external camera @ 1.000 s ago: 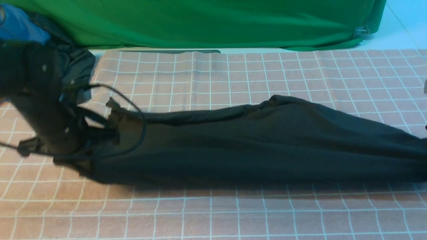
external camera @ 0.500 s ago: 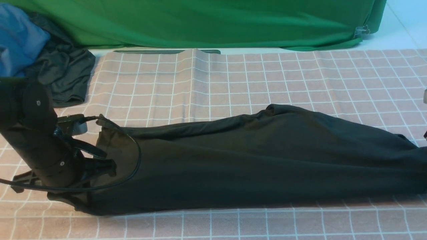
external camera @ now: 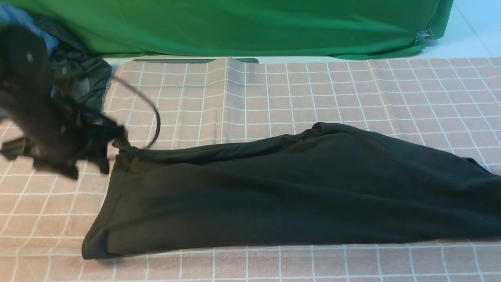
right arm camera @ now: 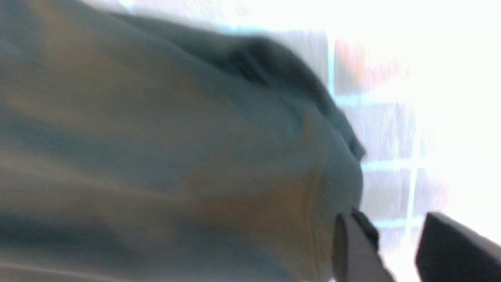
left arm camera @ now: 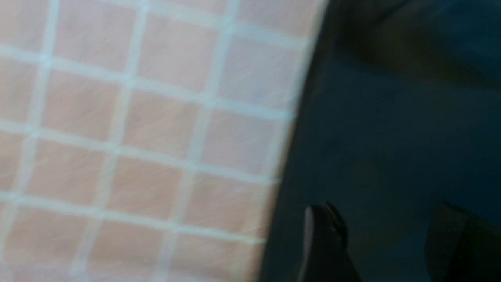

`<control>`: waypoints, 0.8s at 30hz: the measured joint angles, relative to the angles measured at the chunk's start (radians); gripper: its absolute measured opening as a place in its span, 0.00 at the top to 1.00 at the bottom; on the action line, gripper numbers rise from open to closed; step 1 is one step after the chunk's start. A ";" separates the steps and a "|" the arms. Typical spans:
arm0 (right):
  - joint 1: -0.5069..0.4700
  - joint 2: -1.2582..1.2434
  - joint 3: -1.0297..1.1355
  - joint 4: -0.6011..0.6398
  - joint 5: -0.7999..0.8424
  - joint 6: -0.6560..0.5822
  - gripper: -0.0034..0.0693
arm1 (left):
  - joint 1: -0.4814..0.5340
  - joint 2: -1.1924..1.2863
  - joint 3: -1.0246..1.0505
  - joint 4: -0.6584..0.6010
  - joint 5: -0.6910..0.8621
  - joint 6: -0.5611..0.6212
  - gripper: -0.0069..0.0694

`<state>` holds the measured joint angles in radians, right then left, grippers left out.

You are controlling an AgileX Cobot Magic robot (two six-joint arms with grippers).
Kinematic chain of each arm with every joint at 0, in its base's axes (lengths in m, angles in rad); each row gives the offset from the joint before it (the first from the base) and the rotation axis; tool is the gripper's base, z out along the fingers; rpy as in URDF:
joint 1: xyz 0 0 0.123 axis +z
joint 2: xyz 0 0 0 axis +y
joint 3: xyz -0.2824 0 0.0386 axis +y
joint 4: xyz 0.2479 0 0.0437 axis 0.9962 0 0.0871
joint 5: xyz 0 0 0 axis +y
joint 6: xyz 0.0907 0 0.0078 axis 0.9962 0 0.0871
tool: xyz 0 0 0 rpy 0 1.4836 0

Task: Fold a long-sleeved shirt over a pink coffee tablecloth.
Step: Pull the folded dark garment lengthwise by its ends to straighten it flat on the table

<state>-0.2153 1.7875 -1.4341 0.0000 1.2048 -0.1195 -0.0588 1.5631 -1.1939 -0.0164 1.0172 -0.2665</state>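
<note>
A: Where does the shirt (external camera: 282, 192) lie relative to the left gripper (left arm camera: 385, 219)?

B: Beneath it. In the left wrist view both fingers (left arm camera: 325, 243) hang over the dark fabric, close to the shirt's straight edge. The pink squares of the tablecloth (external camera: 313, 90) start just past that edge. The jaws stand apart and nothing is pinched between them.

A: And from the front?

B: The left arm (external camera: 35, 102) is a black blur over the tablecloth's left side, with its gripper beside the shirt's far left corner. The blur hides whether a fingertip touches that corner.

A: The right gripper (right arm camera: 393, 219)?

B: It is outside the front view. Its own wrist view shows the jaws parted, with bright tablecloth in the gap and no fabric caught. The shirt's rounded end lies just beside one finger (right arm camera: 356, 250), not between the two.

A: How does the shirt look?

B: It is a long black band, folded lengthwise and lying flat. It stretches from the left part of the tablecloth out past the right side of the front view. The left end is broad and square-cut. The near edge runs straight, roughly parallel to the tablecloth's near edge. The far edge rises to a low hump right of the middle, then slopes down to the right. Soft creases run along its length.

A: Anything close to it?

B: A dark grey garment (external camera: 88, 84) lies at the tablecloth's far left corner, apart from the shirt.
</note>
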 joint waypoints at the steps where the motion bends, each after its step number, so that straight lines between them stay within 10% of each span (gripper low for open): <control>1: 0.005 -0.005 -0.007 0.000 -0.002 0.000 0.66 | 0.000 0.000 -0.005 0.000 0.000 0.006 0.48; 7: 0.204 -0.016 -0.057 0.089 -0.057 -0.055 0.90 | -0.085 0.072 -0.078 -0.238 -0.057 0.121 0.87; 24: 0.451 0.097 -0.058 0.178 -0.252 -0.095 0.90 | -0.036 0.380 -0.079 -0.090 -0.426 -0.019 0.89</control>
<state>0.2358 1.8845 -1.4917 0.1776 0.9527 -0.2142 -0.0945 1.9432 -1.2724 -0.1065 0.5912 -0.2858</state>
